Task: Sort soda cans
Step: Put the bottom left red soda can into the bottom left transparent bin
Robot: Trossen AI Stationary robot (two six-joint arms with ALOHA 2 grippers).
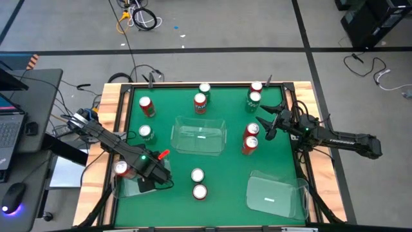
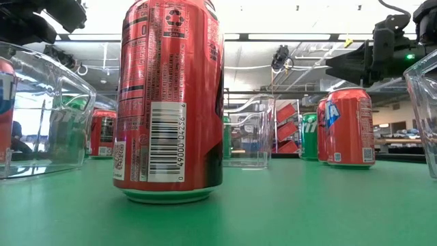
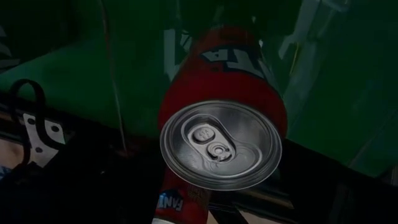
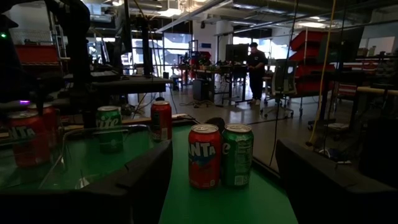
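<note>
Left gripper (image 1: 132, 171) jaws part open over a red can (image 1: 121, 168) at the bin's corner; right gripper (image 1: 265, 120) jaws apart.

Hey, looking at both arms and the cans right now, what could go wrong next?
1. The right hand, open, faces a red can and a green can standing side by side; closing on one may tip the other.
2. The left hand is close over the corner can at the clear bin near the table's edge; a nudge could shove both outward.
</note>
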